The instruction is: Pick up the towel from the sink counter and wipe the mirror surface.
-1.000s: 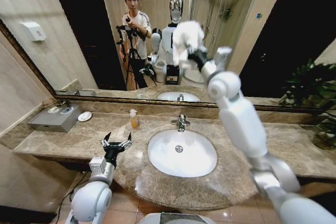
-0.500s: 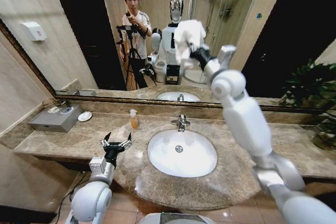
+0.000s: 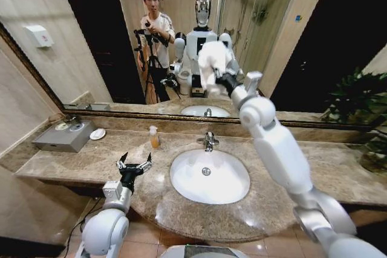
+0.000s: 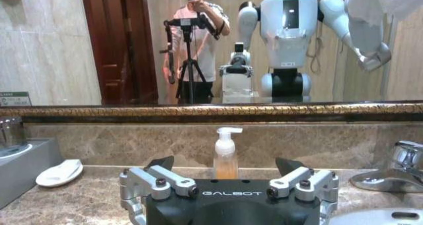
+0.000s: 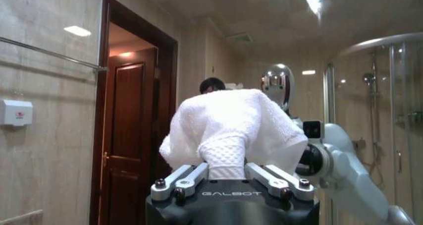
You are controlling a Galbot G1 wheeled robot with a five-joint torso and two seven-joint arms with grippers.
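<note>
Two claws show. The right claw [image 5: 231, 181] is raised far over the basin, pinching the towel [image 3: 213, 60], whose bunched white folds press against the mirror [image 3: 78, 40] above the tap [image 3: 208, 141]. The right wrist view shows the towel [image 5: 231, 128] clamped between the fingers [image 5: 182, 179], and the head view too shows it held there. The left claw [image 3: 133, 165] hovers low over the near left part of the desk [image 3: 97, 158], fingers spread and holding nothing. Beyond it, the left wrist view shows a soap bottle [image 4: 225, 153] partly filled with amber liquid and a white dish [image 4: 59, 172]; what the dish holds cannot be told. The basin [image 3: 209, 176] sits in the desk's middle.
</note>
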